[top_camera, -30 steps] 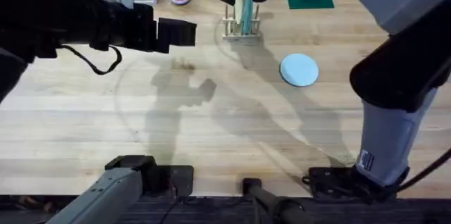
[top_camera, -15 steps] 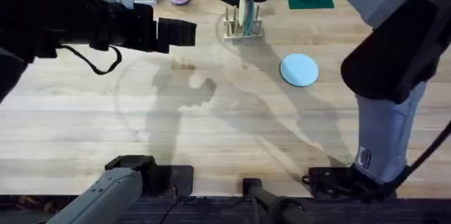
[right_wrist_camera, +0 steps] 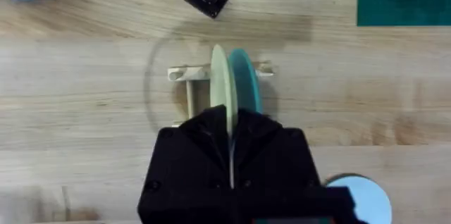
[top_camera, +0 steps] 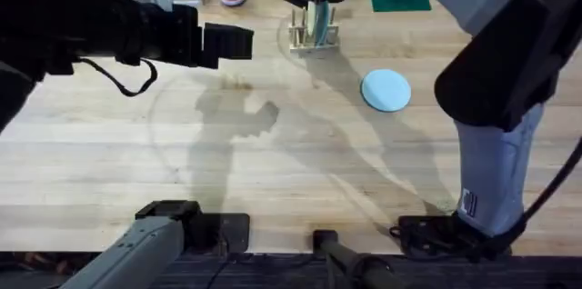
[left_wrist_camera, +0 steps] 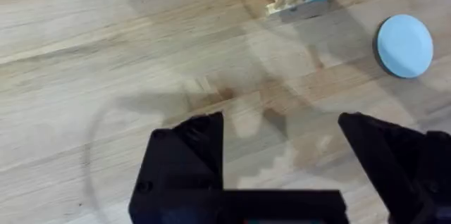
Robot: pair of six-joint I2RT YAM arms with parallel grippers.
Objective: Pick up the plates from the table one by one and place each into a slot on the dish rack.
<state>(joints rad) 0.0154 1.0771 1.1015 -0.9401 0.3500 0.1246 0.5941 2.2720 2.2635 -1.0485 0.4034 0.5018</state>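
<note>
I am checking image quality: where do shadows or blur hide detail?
Overhead: dark arm shadows cross the light wooden plank table, and the left arm looms blurred. Left wrist: the round light blue plate stays clear. Right wrist: the black end effector covers the pale wooden rack.

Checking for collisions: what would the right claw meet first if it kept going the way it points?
The right claw points down at the dish rack, pinching the cream plate beside the teal plate. It would probably meet the rack's base first; depth is unclear.

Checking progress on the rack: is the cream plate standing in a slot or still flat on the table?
Standing in a slot. The cream plate sits on edge in the rack beside the teal plate, with the right pincer shut on it.
</note>
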